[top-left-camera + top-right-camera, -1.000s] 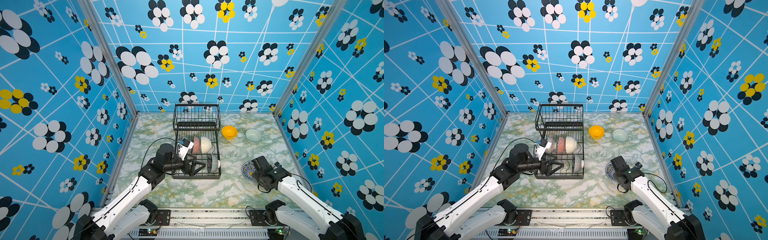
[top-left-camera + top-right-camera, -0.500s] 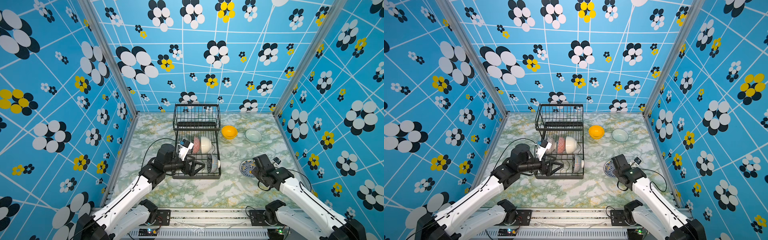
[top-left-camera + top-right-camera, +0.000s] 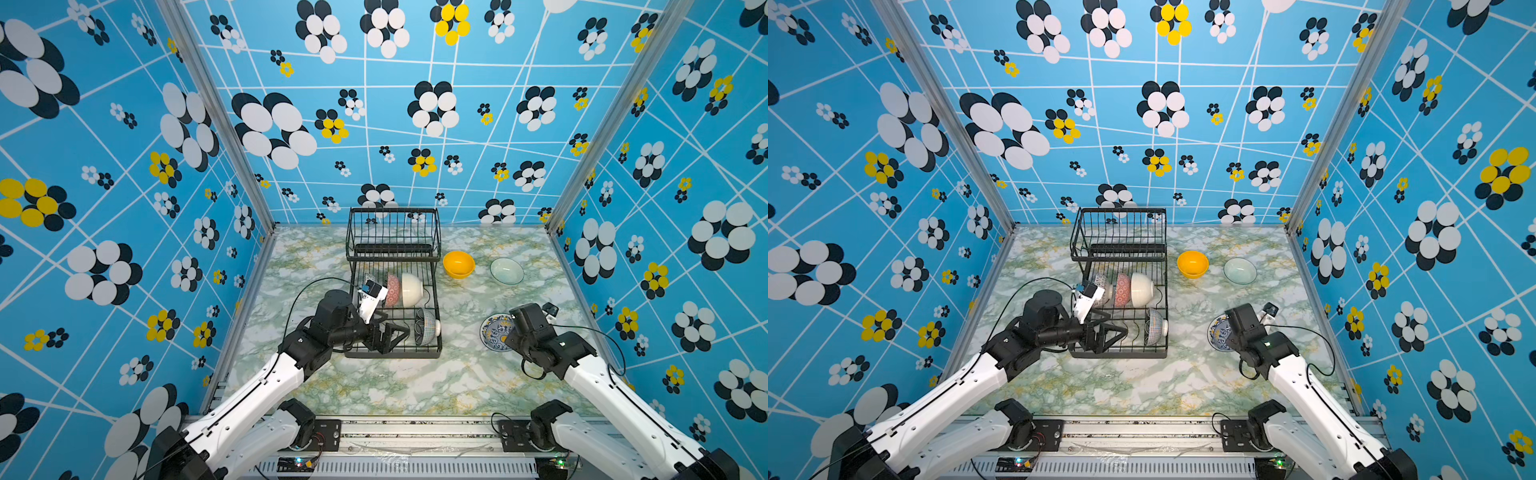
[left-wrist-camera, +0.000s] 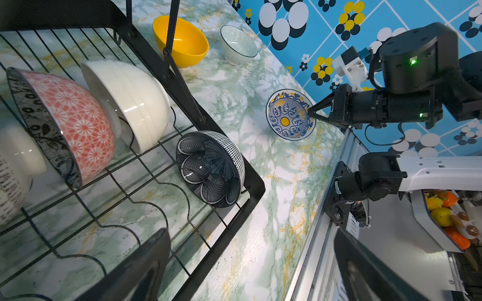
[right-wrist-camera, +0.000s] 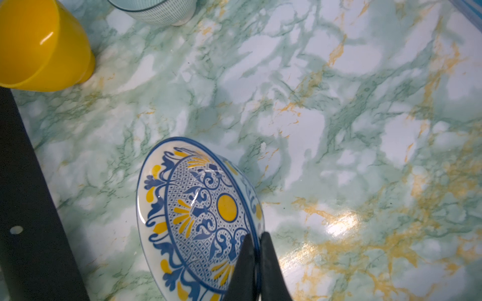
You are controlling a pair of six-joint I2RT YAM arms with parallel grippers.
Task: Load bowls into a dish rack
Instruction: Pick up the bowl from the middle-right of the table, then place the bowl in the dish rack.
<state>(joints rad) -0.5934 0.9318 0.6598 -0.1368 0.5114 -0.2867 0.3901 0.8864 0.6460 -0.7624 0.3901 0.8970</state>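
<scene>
The black wire dish rack (image 3: 394,354) stands mid-table. On its lower tray a pink-red bowl (image 3: 392,289), a cream-white bowl (image 3: 414,289) and a black-and-white patterned bowl (image 3: 426,332) stand on edge. My left gripper (image 3: 398,335) hovers open over the tray's near left part, with nothing between its fingers (image 4: 146,265). To the right of the rack, my right gripper (image 5: 257,242) is shut on the rim of the blue-yellow patterned bowl (image 5: 198,208), which is tipped up off the table. A yellow bowl (image 3: 458,264) and a clear bowl (image 3: 506,270) sit upright farther back.
The rack's raised basket (image 3: 394,232) stands at the back. Another white bowl with dark print (image 4: 13,169) leans at the tray's left end. Patterned walls close in three sides, and a metal rail (image 3: 415,428) runs along the front. A bin of toy food (image 4: 443,216) is outside the table.
My right gripper has pinched the blue-yellow bowl's rim and tipped the bowl up, shifting slightly back. The left arm has stayed where it was.
</scene>
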